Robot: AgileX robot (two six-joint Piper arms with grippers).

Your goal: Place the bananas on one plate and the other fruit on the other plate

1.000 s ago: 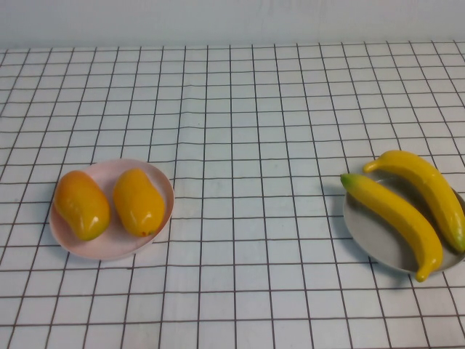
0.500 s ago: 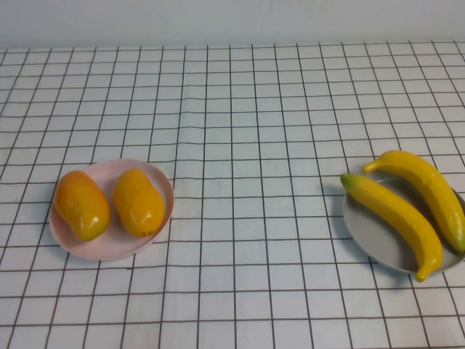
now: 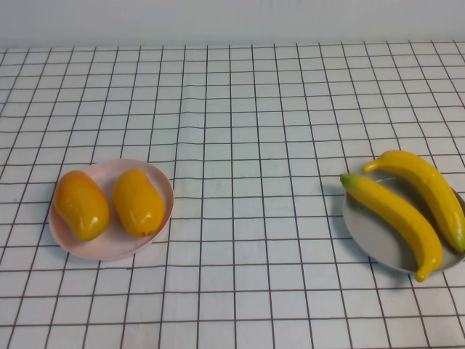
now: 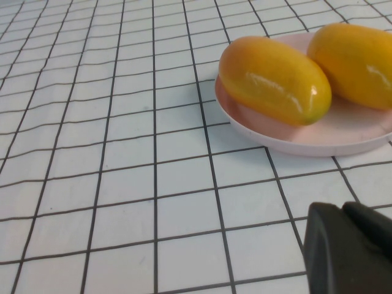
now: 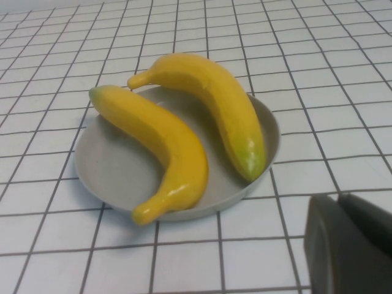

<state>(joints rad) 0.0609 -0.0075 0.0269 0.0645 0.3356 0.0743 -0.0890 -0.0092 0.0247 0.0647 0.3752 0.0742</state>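
Resting unlabelled, bananas (image 3: 407,211) fill grey plate (image 3: 370,236); both end effectors are shut and empty.

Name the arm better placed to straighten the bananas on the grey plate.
Right. The right gripper sits just off the grey plate holding the bananas; the left gripper is beside the pink plate.

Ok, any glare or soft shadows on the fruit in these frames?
Left wrist view: white glare streaks on the mangoes; the left hand is a dark corner blur. Right wrist view: soft sheen on the bananas, faint shadows in the grey plate; the right hand is equally blurred. High view: even light.
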